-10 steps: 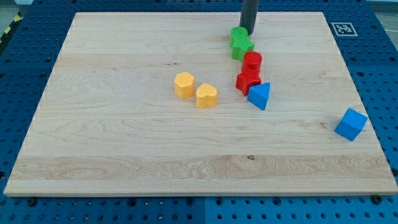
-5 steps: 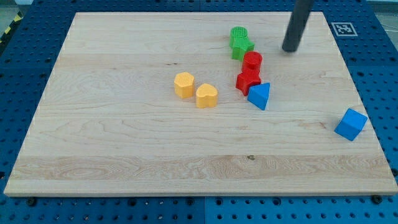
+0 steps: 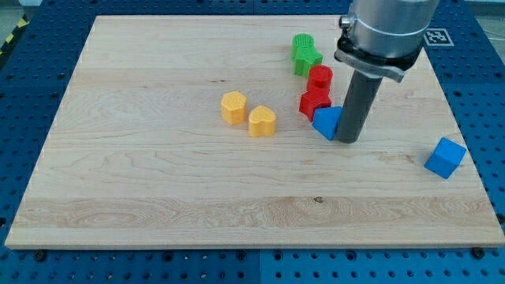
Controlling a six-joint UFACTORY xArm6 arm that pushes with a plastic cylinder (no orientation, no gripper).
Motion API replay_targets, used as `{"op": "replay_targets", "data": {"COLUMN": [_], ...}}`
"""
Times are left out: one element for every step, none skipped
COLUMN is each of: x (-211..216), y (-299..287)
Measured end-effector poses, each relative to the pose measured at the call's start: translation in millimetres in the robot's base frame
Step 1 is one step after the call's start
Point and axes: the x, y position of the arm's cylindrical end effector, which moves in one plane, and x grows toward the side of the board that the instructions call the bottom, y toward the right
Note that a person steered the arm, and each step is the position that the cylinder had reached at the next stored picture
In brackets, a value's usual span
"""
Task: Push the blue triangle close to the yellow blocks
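Planted on the wooden board point(image 3: 158, 197), the rod's lower end — my tip point(image 3: 348, 141) — stands just at the view's right side of the blue triangle point(image 3: 327, 122), touching it or as good as touching; the rod covers the triangle's right edge, so the exact contact cannot be made out. Being a bare rod, it has nothing to open or close and holds nothing.

From the tip, the blue triangle lies directly toward the view's left, and further along that same line sit the two yellow blocks: the yellow heart-shaped block point(image 3: 262, 121) nearer, the yellow hexagonal block point(image 3: 233, 107) just beyond it and a little higher in the view. A leftward shove would therefore seem to be what the task calls for.

Between the triangle and the yellow heart the wood is bare, so the path looks open. The crowding is above: a red star-like block point(image 3: 314, 102) touches or nearly touches the triangle's upper-left corner, with a red cylinder point(image 3: 320, 77) and two green blocks point(image 3: 304, 54) stacked in a line behind it (toward the view's top). A push angled upward would likely drag the red block along. A blue cube point(image 3: 444, 157) sits well apart near the board's right edge — out of the way.
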Motion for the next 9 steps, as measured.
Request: {"op": "replay_targets", "data": {"x": [4,8,19,8,-11,-15,-15,-15,-16], "y": [-21,-37,-26,-1,3,-6,-36,-72,-101]}}
